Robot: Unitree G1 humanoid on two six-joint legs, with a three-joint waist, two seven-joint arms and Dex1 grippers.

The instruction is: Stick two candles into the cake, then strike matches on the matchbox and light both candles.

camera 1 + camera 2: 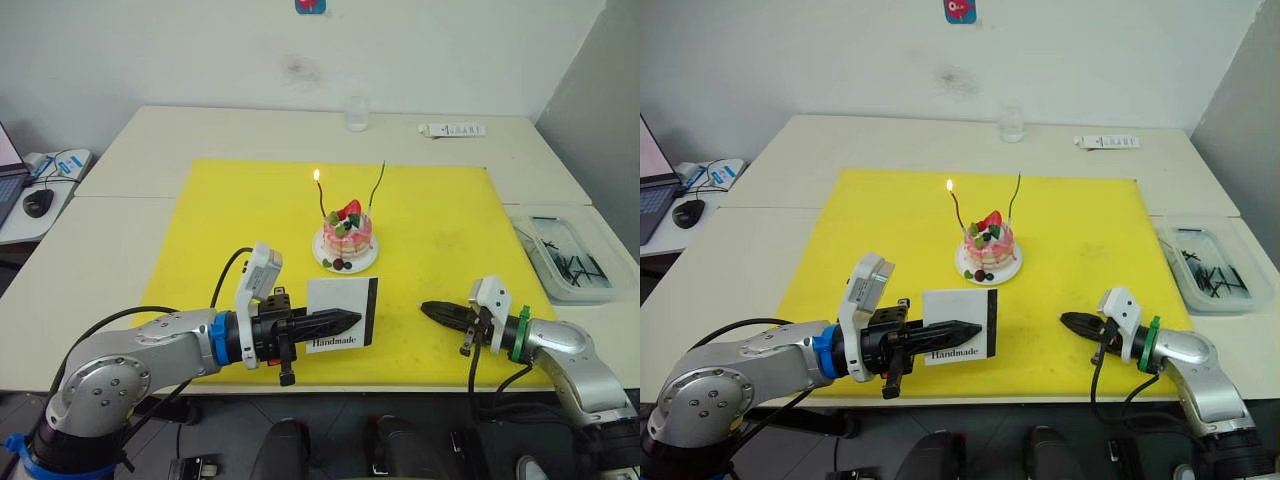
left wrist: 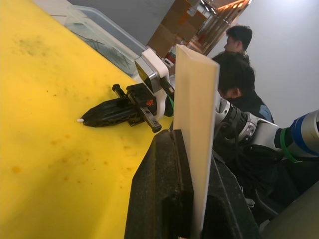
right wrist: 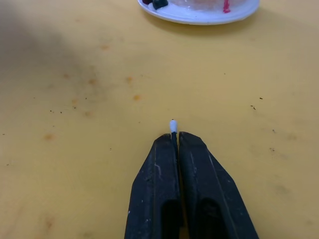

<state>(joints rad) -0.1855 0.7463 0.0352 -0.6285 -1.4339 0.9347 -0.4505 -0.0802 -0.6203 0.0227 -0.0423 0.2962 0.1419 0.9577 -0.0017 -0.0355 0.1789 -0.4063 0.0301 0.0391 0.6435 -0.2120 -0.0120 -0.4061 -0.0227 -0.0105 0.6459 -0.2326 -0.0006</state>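
Observation:
The pink cake (image 1: 346,236) sits on its white plate (image 1: 328,262) in the middle of the yellow mat (image 1: 240,220). Two candles stand in it. The dark red candle (image 1: 321,203) on the left burns with a small flame, and the green candle (image 1: 379,186) on the right shows no flame. My left gripper (image 1: 352,320) is shut on the white matchbox (image 1: 342,311) and holds it upright in the air above the mat's front part. My right gripper (image 1: 426,307), low over the mat to the matchbox's right, is shut on a match (image 3: 173,125) whose white tip pokes out between the fingertips.
A clear bin (image 1: 575,285) with dark matches stands off the mat at the right. A glass (image 1: 357,113) and a white bar (image 1: 452,129) lie at the table's far edge. A mouse (image 1: 38,203) rests on the left side table. People (image 2: 239,74) show in the left wrist view.

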